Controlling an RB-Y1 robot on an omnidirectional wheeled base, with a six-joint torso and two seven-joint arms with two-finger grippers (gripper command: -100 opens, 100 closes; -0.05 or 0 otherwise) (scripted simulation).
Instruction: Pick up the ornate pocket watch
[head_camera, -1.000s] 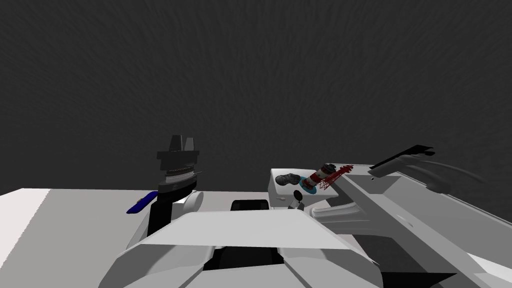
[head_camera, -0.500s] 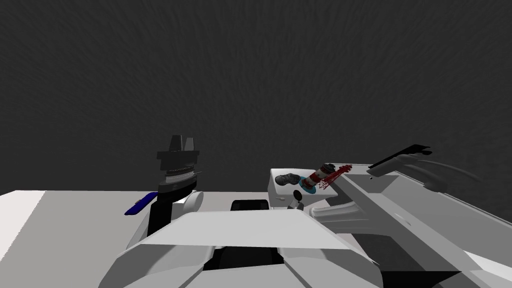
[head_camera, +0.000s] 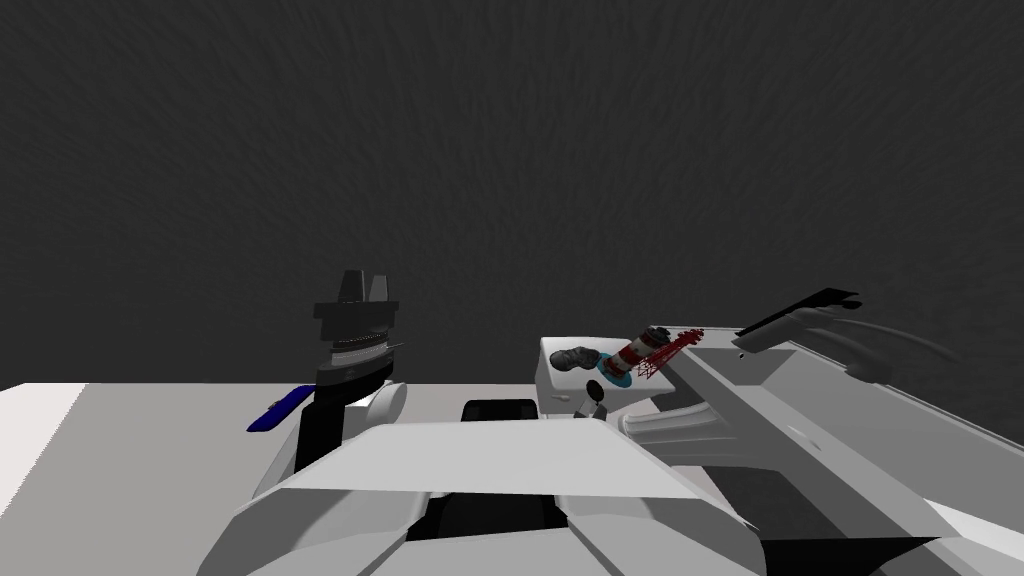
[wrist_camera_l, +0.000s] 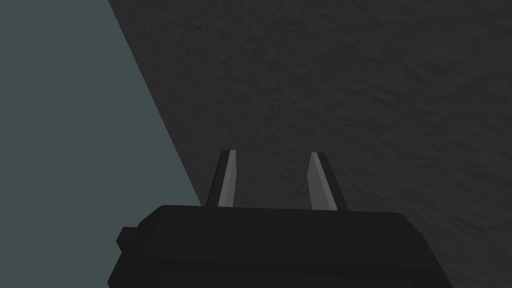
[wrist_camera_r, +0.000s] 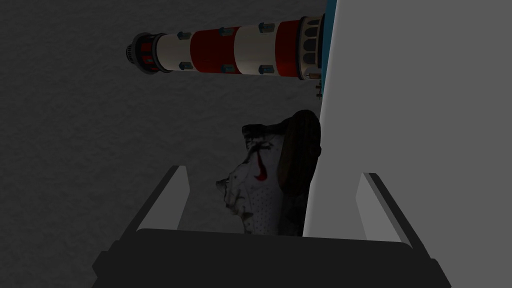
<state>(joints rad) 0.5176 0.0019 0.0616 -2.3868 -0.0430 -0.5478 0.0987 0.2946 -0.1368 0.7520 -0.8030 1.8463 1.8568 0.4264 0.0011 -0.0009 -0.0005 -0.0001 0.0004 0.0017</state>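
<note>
A white table carries a grey-white sneaker with a dark sole. Beside it on the table top stand a red-and-white model lighthouse on a teal base and a red lattice tower.

At the table's near edge, just in front of the teal base, is a small dark round thing. I cannot tell whether it is the pocket watch.

The right gripper is spread wide and grasps nothing. It points along the table top at the sneaker, which stands just past its fingertips. The lighthouse is farther along the table. I cannot tell how the round thing lies relative to this gripper.

The left gripper is raised well left of the table, fingers parted and empty. A blue elongated thing lies well left of the table.
</note>
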